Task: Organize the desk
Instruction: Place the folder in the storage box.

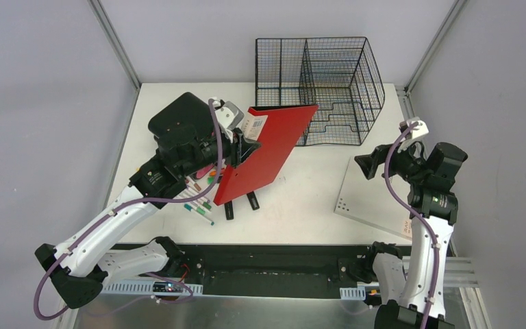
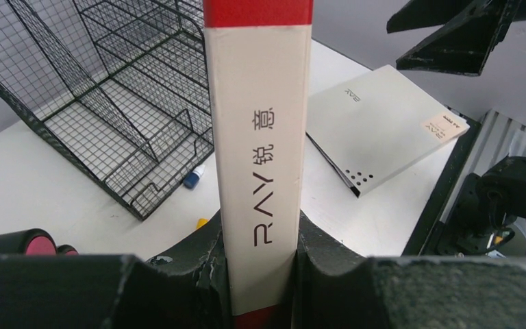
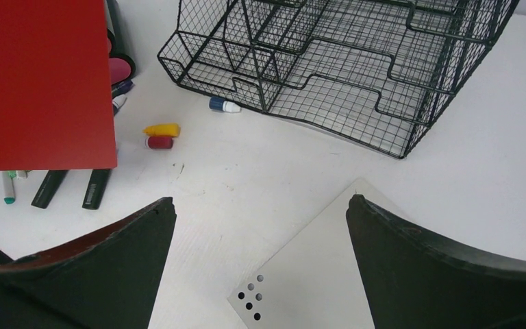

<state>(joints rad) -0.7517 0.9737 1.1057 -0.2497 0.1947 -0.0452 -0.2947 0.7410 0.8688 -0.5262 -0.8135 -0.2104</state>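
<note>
While my left fingers [image 1: 238, 152] pinch the red folder [image 1: 270, 154] tight by its labelled edge, I see a few ways this could go bad. Only that one edge is held, so the folder could swing or slip if I move fast. Its far corner looks close to the black wire rack [image 1: 322, 89]; I cannot tell if they touch. Pushed in crooked, it could bump a wire and twist in the grip. Under it lie pens [image 1: 198, 205] and two black markers [image 1: 240, 205], and a dropped folder would knock them about. A small blue-capped bottle [image 3: 222, 105] lies by the rack and could roll if hit. My right fingers [image 1: 370, 166] are spread wide and hold nothing. They hang over the near right side, above a corner of the grey folder [image 1: 377, 199], well apart from the red one.

The counter [image 1: 301, 199] lies flat between the grey walls. Its long side looks to run left to right, with the rack at the far edge and my arms at the near edge. The red folder's long side goes from near left to far right, tipped up on edge
</note>
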